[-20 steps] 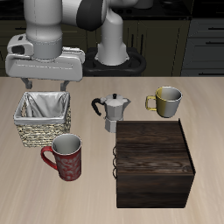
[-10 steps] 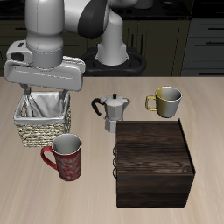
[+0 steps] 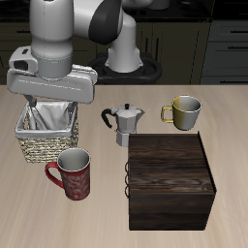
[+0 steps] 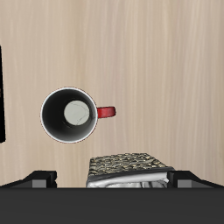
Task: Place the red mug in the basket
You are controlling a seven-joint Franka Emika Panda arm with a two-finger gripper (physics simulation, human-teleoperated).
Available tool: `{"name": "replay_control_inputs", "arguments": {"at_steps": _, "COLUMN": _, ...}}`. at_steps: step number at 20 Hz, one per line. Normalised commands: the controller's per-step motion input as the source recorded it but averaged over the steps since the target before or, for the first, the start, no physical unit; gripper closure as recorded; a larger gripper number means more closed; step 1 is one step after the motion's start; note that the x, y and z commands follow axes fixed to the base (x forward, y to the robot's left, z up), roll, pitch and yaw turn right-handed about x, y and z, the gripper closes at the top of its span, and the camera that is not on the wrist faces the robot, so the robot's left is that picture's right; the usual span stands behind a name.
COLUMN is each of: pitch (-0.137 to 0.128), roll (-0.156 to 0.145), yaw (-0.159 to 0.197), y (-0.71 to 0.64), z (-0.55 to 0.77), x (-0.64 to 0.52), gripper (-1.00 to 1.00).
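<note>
The red mug [image 3: 71, 173] stands upright on the table near the front edge, handle pointing away from the dark box. In the wrist view the red mug [image 4: 70, 115] shows from above with its grey-white inside and red handle. The wicker basket [image 3: 46, 133] with silvery lining stands just behind the mug; it also shows in the wrist view [image 4: 129, 166]. My gripper [image 3: 52, 101] hangs above the basket, farther back than the mug, open and empty. Its fingertips [image 4: 40, 178] frame the basket in the wrist view.
A large dark wooden box [image 3: 171, 180] stands beside the mug. A silver moka pot [image 3: 125, 123] and a yellowish-olive mug [image 3: 184, 112] stand farther back. The box's edge shows in the wrist view [image 4: 3, 96].
The gripper has come down a little and shifted slightly toward the table's front, still over the basket. The mug and basket have not moved.
</note>
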Motion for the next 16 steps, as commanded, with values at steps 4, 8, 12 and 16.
{"name": "replay_control_inputs", "arguments": {"at_steps": 4, "pitch": -0.003, "roll": 0.012, "yaw": 0.029, "y": 0.09, "z": -0.14, "x": 0.07, "gripper": -1.0}}
{"name": "replay_control_inputs", "arguments": {"at_steps": 8, "pitch": -0.004, "roll": 0.005, "yaw": 0.055, "y": 0.1, "z": -0.23, "x": 0.09, "gripper": -1.0}}
{"name": "replay_control_inputs", "arguments": {"at_steps": 12, "pitch": 0.013, "roll": -0.017, "yaw": 0.035, "y": 0.04, "z": -0.19, "x": 0.06, "gripper": -1.0}}
{"name": "replay_control_inputs", "arguments": {"at_steps": 16, "pitch": -0.018, "roll": -0.009, "yaw": 0.05, "y": 0.06, "z": -0.12, "x": 0.02, "gripper": -1.0}}
